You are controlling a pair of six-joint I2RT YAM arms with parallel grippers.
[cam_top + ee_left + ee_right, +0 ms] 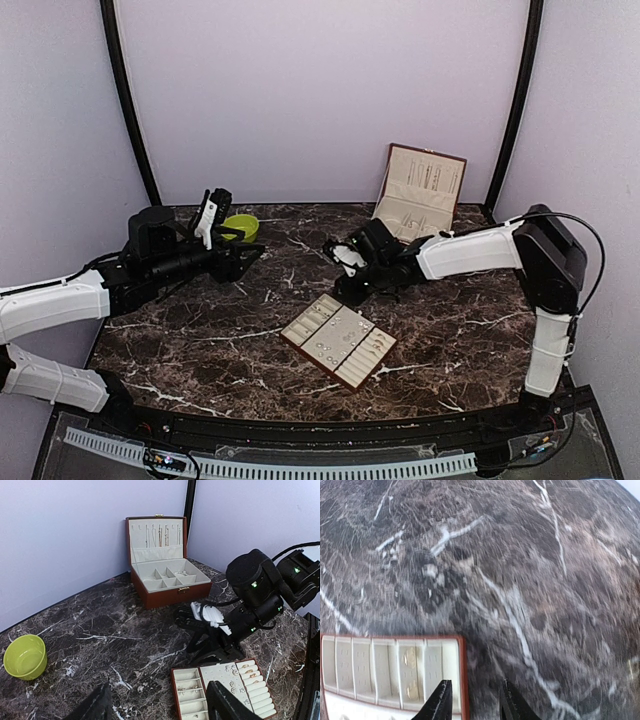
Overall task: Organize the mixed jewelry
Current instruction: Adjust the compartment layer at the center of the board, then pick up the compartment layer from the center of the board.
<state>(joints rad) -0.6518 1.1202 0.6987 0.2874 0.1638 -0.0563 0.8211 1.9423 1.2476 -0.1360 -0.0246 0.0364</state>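
Note:
The mixed jewelry shows as tiny silvery studs (232,669) and small rings (248,670) set in the beige slotted tray (338,340) at the table's middle front. Two gold-tinted pieces (410,658) lie in a tray slot in the right wrist view. My right gripper (476,705) hangs over the marble just past the tray's brown edge (463,675), open with nothing between its fingers. It is also seen from above (347,280) and from the left wrist (212,617). My left gripper (160,710) is open and empty, held high at the left near the lime-green bowl (240,227).
An open brown jewelry box (167,575) with beige compartments and chains hanging in its lid stands at the back right (420,190). The green bowl (25,656) sits at the back left. Dark marble table (200,340); purple walls close around it.

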